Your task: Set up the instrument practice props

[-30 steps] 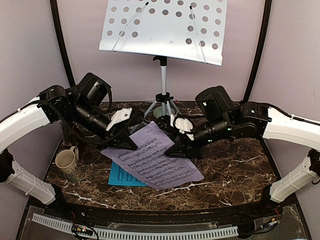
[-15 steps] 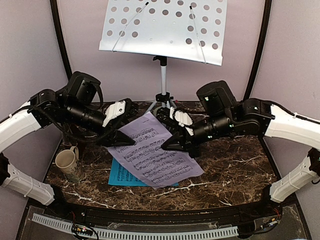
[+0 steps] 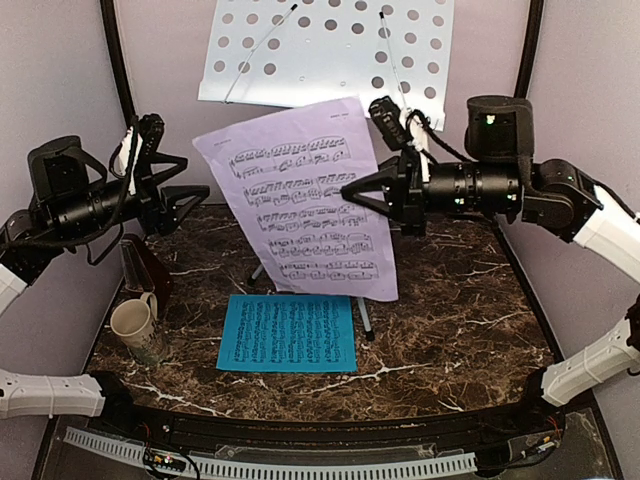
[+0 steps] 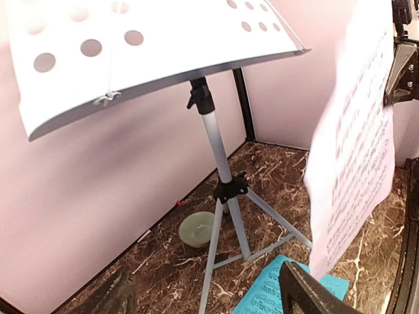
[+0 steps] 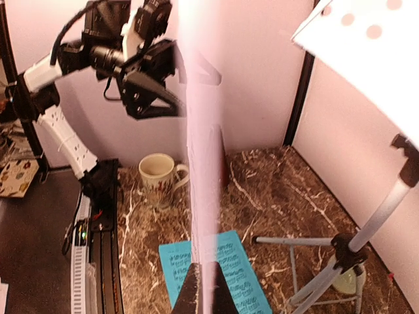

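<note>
Lilac sheet (image 3: 300,205) held upright in the air in front of the music stand's perforated tray (image 3: 330,50). The right gripper (image 3: 350,190) has its fingers clamped on the sheet's right edge. The left gripper (image 3: 188,180), fingers spread apart, hangs clear of the sheet's left edge. Blue sheet (image 3: 288,333) lies flat on the tabletop (image 3: 450,330), with bare marble to its right.

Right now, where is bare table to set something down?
Bare: the marble between the blue sheet and the right edge. Crowded: left, by mug and metronome; back, around the tripod legs and bowl.
</note>
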